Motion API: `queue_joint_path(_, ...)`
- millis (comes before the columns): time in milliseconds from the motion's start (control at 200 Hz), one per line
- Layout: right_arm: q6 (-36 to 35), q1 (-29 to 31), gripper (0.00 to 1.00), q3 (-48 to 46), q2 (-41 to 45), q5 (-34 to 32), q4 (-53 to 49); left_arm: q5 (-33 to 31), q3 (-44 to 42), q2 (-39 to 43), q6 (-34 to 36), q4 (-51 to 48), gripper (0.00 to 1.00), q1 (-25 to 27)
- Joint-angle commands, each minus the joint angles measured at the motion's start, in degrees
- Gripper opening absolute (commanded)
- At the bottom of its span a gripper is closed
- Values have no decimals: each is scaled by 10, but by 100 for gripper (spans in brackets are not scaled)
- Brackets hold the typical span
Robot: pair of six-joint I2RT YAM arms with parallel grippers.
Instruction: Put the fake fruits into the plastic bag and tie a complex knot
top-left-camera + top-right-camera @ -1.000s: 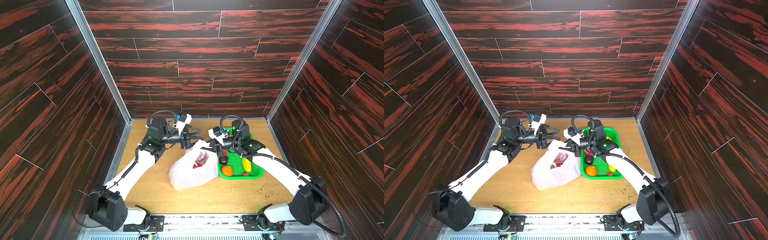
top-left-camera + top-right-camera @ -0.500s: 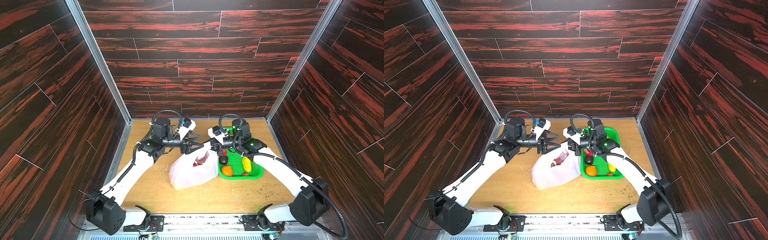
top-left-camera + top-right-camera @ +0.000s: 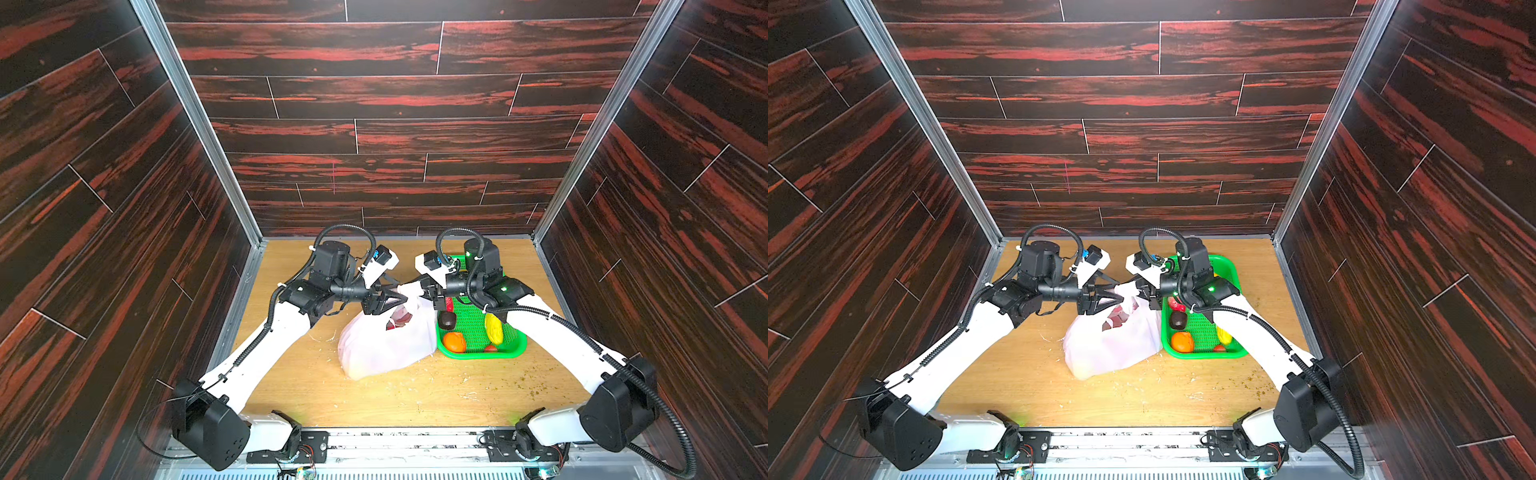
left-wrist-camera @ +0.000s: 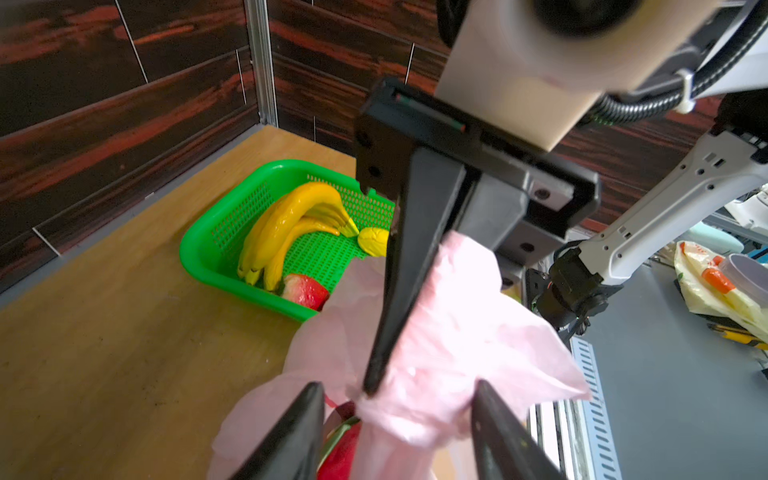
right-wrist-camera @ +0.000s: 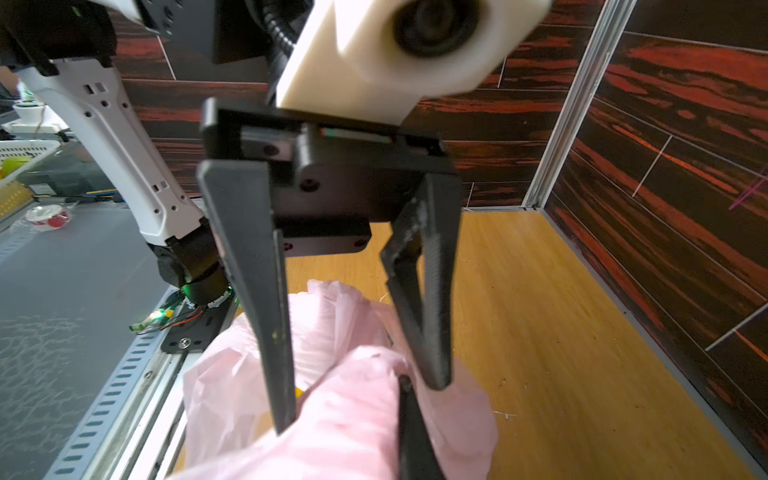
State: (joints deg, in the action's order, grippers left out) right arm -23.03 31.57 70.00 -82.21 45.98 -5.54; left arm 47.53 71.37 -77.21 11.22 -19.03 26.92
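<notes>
Bag (image 3: 386,345): L claw (image 3: 399,297) moved onto handle (image 3: 411,289).

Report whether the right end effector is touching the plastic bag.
Touching. The left wrist view shows the right end effector shut, its tip pinching a gathered strip of the plastic bag.

Bright even light, blurred wrist foregrounds.

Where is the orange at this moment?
In both top views the orange lies in the front corner of the green basket, right of the plastic bag and just nearer the camera than the dark purple fruit.
</notes>
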Motion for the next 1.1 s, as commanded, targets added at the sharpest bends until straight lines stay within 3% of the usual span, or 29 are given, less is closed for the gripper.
queue_joint_path(0,-12,3,0,6,32,-7,11,-4,17,0,23,-23,51,2)
queue_joint_path(235,-14,3,0,3,33,-15,10,-5,21,-4,27,-34,23,2)
queue_joint_path(496,-21,3,4,5,31,-24,-6,2,21,-4,25,-24,0,2)
queue_joint_path(1097,-50,2,37,27,50,-82,-94,-25,-6,13,19,8,0,2)
